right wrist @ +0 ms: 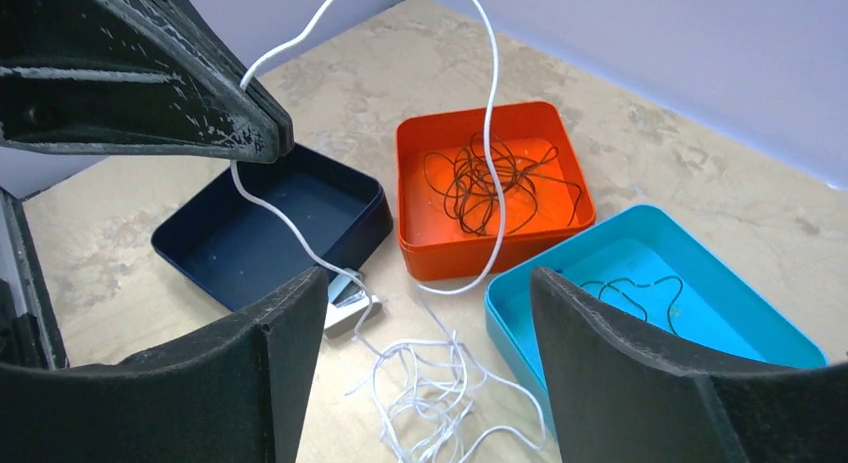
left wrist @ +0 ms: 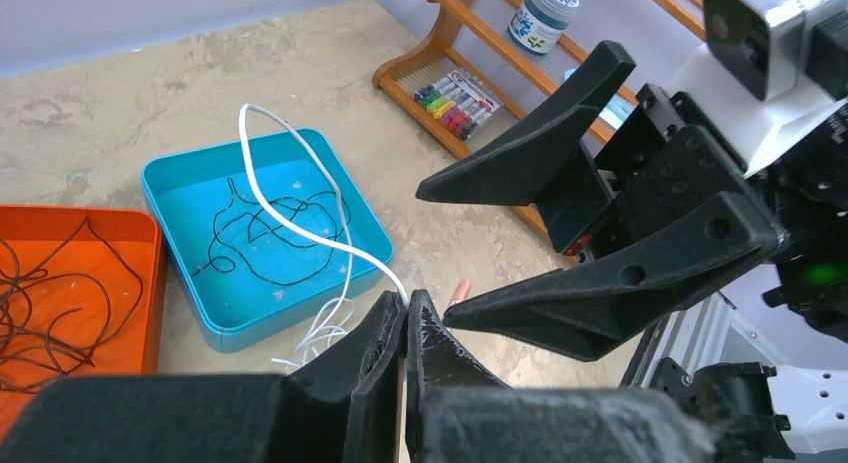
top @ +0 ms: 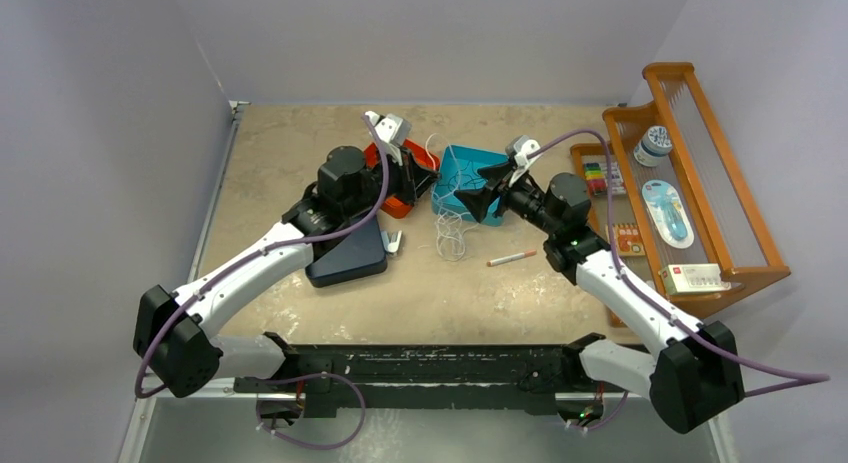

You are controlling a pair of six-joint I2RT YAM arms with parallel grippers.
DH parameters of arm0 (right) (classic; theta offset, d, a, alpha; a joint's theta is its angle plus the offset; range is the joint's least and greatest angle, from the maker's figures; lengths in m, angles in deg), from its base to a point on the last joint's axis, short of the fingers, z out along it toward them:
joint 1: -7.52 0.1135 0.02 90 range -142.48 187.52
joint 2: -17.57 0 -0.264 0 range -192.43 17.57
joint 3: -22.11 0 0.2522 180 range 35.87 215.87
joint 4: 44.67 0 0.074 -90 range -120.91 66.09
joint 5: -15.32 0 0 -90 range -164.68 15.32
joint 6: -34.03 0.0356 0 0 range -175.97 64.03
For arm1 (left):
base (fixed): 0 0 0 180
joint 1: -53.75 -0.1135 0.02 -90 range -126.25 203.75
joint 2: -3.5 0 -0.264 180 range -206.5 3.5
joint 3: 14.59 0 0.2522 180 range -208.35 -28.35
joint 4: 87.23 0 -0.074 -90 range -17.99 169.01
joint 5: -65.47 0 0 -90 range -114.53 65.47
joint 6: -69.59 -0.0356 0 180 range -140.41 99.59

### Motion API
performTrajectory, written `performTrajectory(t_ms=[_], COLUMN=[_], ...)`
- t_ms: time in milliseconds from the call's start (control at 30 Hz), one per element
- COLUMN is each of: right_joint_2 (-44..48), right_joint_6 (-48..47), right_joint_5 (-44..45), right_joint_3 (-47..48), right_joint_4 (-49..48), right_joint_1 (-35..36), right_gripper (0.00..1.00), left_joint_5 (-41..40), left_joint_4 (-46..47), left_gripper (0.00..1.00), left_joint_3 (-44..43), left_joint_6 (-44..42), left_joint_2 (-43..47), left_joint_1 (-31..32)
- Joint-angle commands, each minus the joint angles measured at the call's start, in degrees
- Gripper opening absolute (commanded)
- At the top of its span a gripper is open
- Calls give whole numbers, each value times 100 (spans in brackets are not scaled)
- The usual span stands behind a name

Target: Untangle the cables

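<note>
Left jaws aloft, tight on white cable [right wrist: 488, 133]

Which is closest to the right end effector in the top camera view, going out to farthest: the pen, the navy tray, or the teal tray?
1. The teal tray, mid-table, right beside the right end effector.
2. The pen, lower in the view.
3. The navy tray, lower left in the view.
</note>
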Motion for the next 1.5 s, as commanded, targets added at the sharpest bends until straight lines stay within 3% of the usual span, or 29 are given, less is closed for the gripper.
performTrajectory(t_ms=[0,133,267,367,467,933,1133,1267,1467], right_joint_2=[-144,-308,-432,-419,-435,-1323,-1799,-2242,-2934], right_joint_6=[-123,-206,-489,-569,-716,-946,-505,24,867], right_joint_5=[-251,-425,-55,112,94,385,-73,-349,-824], right_joint_3=[13,65,113,64,80,507,672,606,535], right_joint_4=[-862,-1099,-1078,-1232,-1279,-1995,-2581,-3175,-3881], right_joint_1=[13,99,322,376,429,508,509,506,525], right_gripper=[78,80,82,94,99,99,99,93,66], left_joint_5=[71,-12,31,2,-13,565,751,868,1152], left_joint_4=[-46,-199,-385,-521,-676,-1141,-1305,-1353,-1367], left_gripper=[0,0,0,0,0,0,0,0,0], left_joint_3=[-441,-586,-794,-902,-1044,-1594,-1804,-2080,-2673], left_joint_6=[-139,-121,-137,-238,-359,-561,-628,-596,-339], left_joint_2=[199,178,151,176,171,29,-4,-63,-170], left_joint_1=[28,28,28,26,24,69,84,90,93])
